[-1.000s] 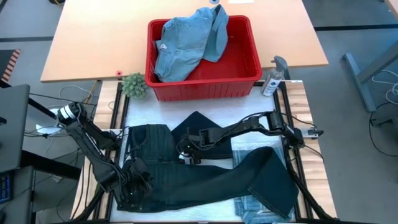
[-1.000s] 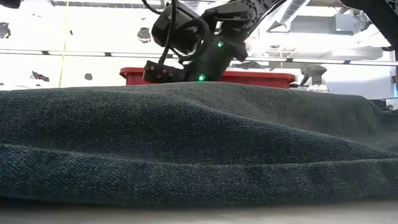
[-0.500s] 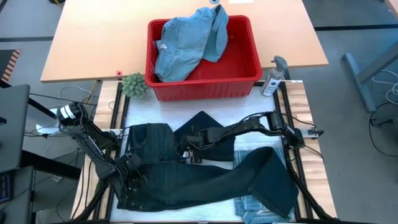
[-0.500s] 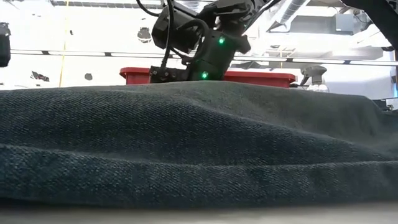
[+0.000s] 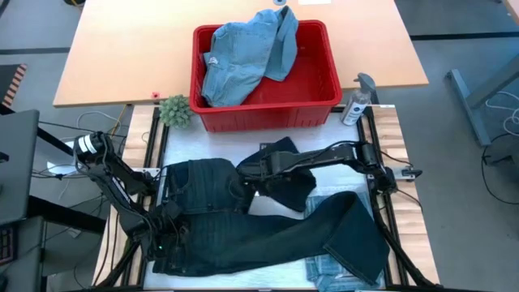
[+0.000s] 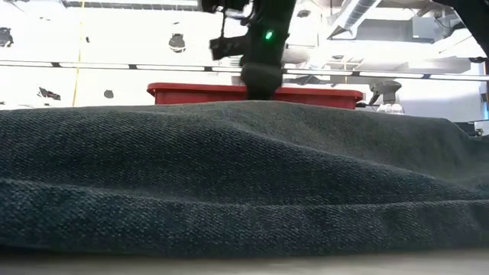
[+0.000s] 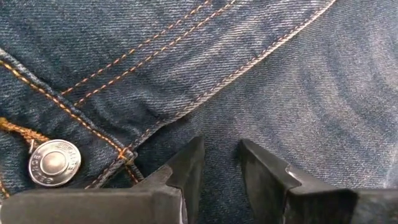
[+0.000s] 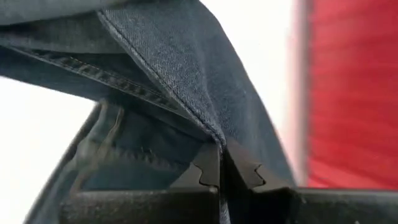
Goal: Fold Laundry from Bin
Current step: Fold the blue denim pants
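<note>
Dark navy trousers point(image 5: 268, 231) lie spread on the table, waist to the left and one leg running to the near right. My left gripper point(image 7: 217, 162) hovers close over the waist, beside the metal button point(image 7: 54, 162), its fingers slightly open with flat denim showing between them. Whether they touch the cloth I cannot tell. My right gripper point(image 5: 246, 173) is shut on a dark denim flap point(image 5: 284, 172) just beyond the waist. Whether this flap belongs to the trousers I cannot tell. Light blue denim laundry point(image 5: 243, 53) lies heaped in the red bin point(image 5: 320, 89). My right gripper pinches a seamed edge of the dark denim flap point(image 8: 208, 134) between its two fingertips. The fingers slant down from the table's right side. The held edge is raised off the table, and the rest of the flap point(image 5: 292, 191) droops back onto the cloth below.
A spray bottle point(image 5: 357, 99) stands right of the bin and a small green plant point(image 5: 174, 111) left of it. A light blue denim piece point(image 5: 324, 266) lies under the trouser leg at the near right. In the low view the trousers point(image 6: 229, 183) fill the foreground.
My right gripper has shut on the dark flap and risen, tipping up. It has drawn the flap's edge off the table and bunched the flap toward the right. My left gripper has sunk toward the trousers' waist at the near left.
</note>
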